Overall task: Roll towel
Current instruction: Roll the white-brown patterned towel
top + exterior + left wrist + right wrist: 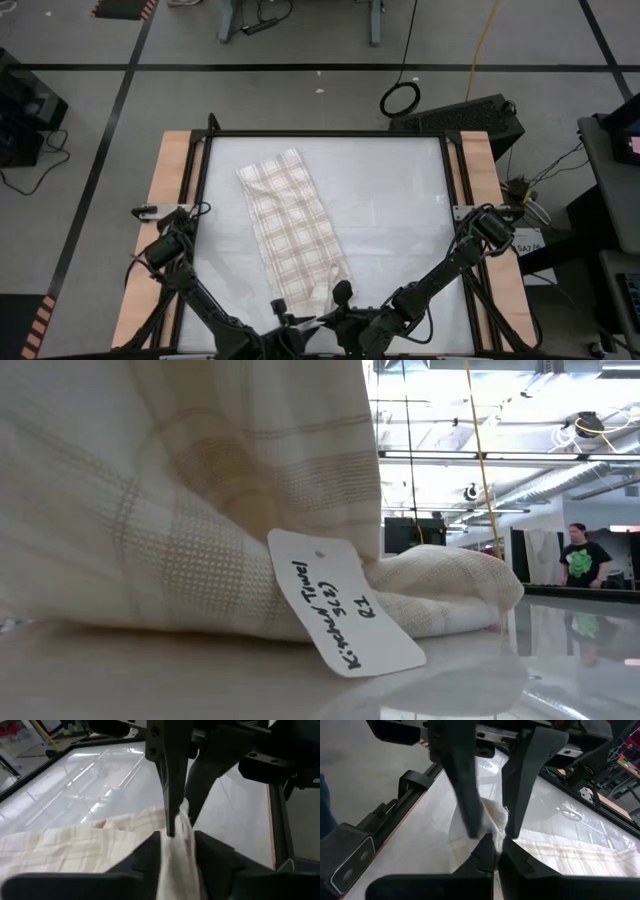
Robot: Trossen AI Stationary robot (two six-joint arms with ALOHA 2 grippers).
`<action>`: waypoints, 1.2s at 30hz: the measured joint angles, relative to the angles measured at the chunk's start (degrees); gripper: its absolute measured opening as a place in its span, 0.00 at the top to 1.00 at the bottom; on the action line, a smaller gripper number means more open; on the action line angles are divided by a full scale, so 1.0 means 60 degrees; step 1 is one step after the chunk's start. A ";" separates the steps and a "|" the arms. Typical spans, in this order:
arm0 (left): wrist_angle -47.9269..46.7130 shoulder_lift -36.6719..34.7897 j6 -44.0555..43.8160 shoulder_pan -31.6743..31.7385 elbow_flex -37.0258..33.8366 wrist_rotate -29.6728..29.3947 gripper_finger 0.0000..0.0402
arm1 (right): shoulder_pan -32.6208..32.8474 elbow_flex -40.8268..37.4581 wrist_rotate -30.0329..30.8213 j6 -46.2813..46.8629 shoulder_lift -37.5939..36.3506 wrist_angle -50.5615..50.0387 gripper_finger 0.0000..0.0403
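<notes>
Here we see, from above, the towel (293,230) lying flat on the table (400,200), its long axis running from about 11 o'clock at the far end to 5 o'clock at the near end, left of the table's middle. Both grippers meet at that near end: the left gripper (292,318) at 6 o'clock on the table, the right gripper (338,305) just beside it toward 5 o'clock, reaching across from its own side. So the cloth stretches away from both toward 11 o'clock, and we judge any roll must travel along that axis, away from the near edge. The low view is filled by lifted towel (180,490), with a paper tag (340,602) hanging from it and a bunched fold resting on the tabletop; a person (582,557) stands far off at 3 o'clock. In the left wrist view, the left gripper (177,847) is closing on a raised ridge of towel (175,865) between its fingers, with the other arm's fingers close above. In the right wrist view, the right gripper (494,847) has its fingers nearly together on a puckered bit of towel (492,817), the left arm's fingers facing it.
</notes>
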 joint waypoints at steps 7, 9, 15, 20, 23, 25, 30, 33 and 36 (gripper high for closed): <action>-0.0109 0.0000 0.0437 -0.0076 0.0000 0.0251 0.97 | 0.0036 0.0000 -0.0022 0.0002 -0.0007 0.0000 0.92; -0.0157 -0.0012 0.0452 -0.0247 0.0000 0.0078 0.97 | 0.0087 -0.0002 -0.0020 0.0006 -0.0080 -0.0077 0.86; -0.0567 -0.0051 0.0782 -0.1044 0.0000 -0.0123 0.99 | 0.0517 -0.0004 -0.0551 0.0532 -0.1161 -0.1997 0.63; -0.0674 -0.0051 0.1567 -0.1602 0.0000 -0.0165 0.99 | 0.0747 -0.0001 -0.0461 0.1576 -0.1883 -0.5054 0.49; -0.0702 -0.0051 0.1724 -0.1734 0.0000 -0.0329 0.99 | 0.0524 -0.0078 -0.0378 0.2136 -0.1841 -0.5557 0.47; -0.0719 -0.0051 0.1737 -0.1749 0.0000 -0.0369 1.00 | 0.0317 -0.0326 -0.0230 0.2108 -0.1755 -0.5202 0.47; -0.0783 -0.0055 0.1746 -0.1746 0.0000 -0.0381 1.00 | -0.0249 -0.1543 -0.0211 0.0939 -0.1669 -0.3241 0.48; -0.0803 -0.0055 0.1757 -0.1746 0.0000 -0.0383 1.00 | -0.0419 -0.2051 -0.0007 -0.0025 -0.1679 -0.1995 0.51; -0.0856 -0.0055 0.1768 -0.1746 0.0000 -0.0385 1.00 | -0.0676 -0.2213 -0.0501 -0.0501 -0.1679 -0.1462 0.53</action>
